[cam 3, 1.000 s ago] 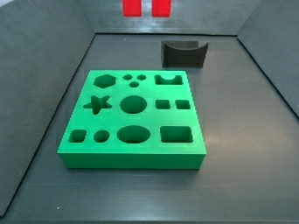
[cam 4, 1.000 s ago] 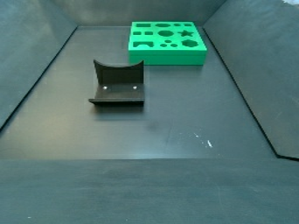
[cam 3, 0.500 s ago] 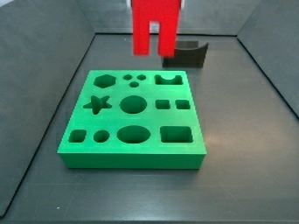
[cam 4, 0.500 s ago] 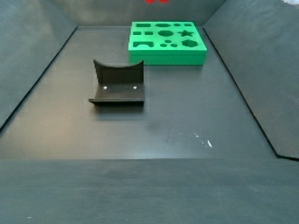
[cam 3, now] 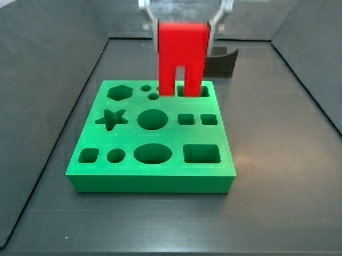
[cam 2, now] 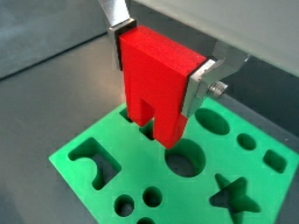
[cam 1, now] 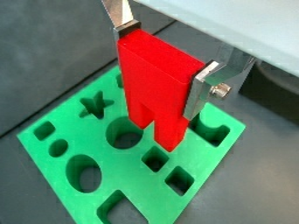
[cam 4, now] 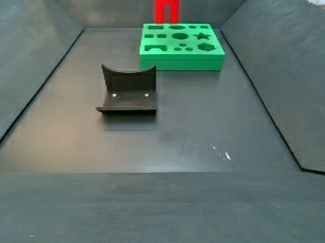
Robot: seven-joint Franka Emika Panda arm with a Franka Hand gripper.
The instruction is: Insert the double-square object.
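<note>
— Now, what do we see changed over the last second?

— We see the bright red plastic double-square object (cam 3: 182, 55) lower in the side view than before, when only its leg tips showed at the top edge. The gripper (cam 1: 163, 63) has its silver fingers (cam 1: 205, 87) closed flat on the block's sides.

— And where is it?

— Upper centre of the side view, legs hanging over the far rows of the green plastic shape-sorter board (cam 3: 154, 134). We judge descent is underway; insertion isn't done yet.

— The dark fixture (cam 4: 127, 90)?

— Well apart, mid-left.

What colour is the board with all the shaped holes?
Bright green, clearest in a side view; the gripper hangs above its far edge.
</note>
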